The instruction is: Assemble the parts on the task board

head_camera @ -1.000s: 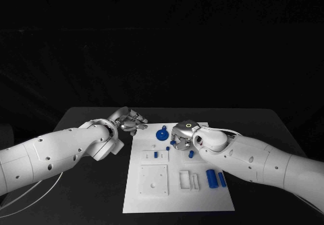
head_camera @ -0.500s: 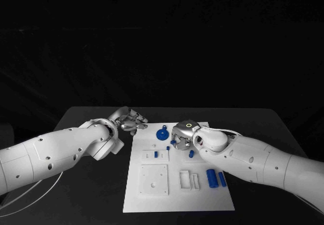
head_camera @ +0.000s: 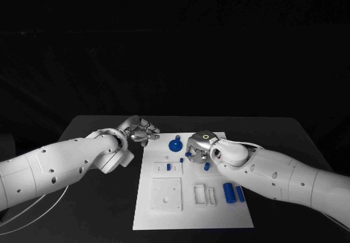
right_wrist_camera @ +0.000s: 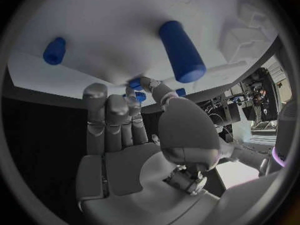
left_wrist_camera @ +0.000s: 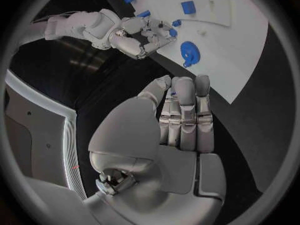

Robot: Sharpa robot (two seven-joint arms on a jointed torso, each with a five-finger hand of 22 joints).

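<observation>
Right hand [head_camera: 198, 148] covers part of task board [head_camera: 191, 212]; what its fingertips touch cannot be told from the head view. Small blue piece [right_wrist_camera: 134, 83] at the fingertips mostly hidden in wrist view. Left hand [head_camera: 138, 130]: fingers slightly curled, part open.

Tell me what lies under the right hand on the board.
Under the right hand, small blue pieces show on the white board; its fingertips touch one. The palm covers anything else.

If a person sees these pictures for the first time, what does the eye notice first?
First, the white task board bright in the middle of the black table, with small blue parts on it. Then the right hand low over the board's far half, beside a round blue part, and the left hand off the board's far left corner.
</observation>
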